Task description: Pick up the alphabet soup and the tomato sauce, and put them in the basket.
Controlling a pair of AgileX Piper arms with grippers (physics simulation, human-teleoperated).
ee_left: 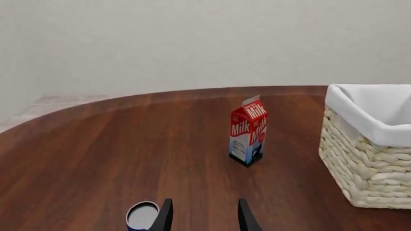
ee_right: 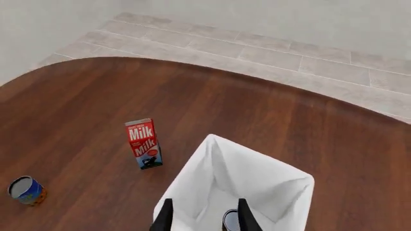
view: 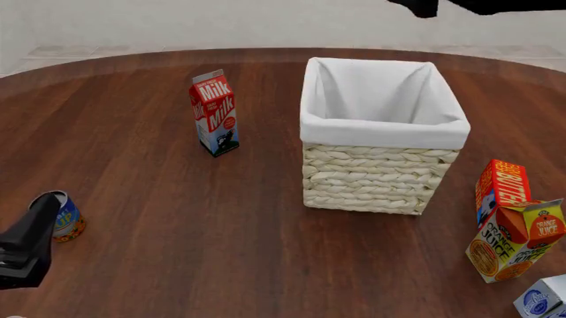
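Observation:
The alphabet soup [view: 65, 220], a blue can with an orange base, stands at the table's near left. Its grey top [ee_left: 142, 215] lies just outside one finger of my open left gripper [ee_left: 205, 219], not between the fingers. In the front view the left gripper [view: 36, 228] sits right beside that can. My right gripper [ee_right: 204, 219] hangs open above the basket [ee_right: 257, 161]. Down between its fingers, inside the basket, a round pale-topped can [ee_right: 229, 219] shows. Its label is hidden; it looks like the tomato sauce. The basket [view: 372, 179] stands mid-table.
A red milk carton [view: 214, 112] stands left of the basket. Right of the basket are a butter box [view: 502, 189], an orange juice carton [view: 517, 240] and a pale box [view: 541, 301]. The right arm [view: 442, 5] crosses the top of the front view.

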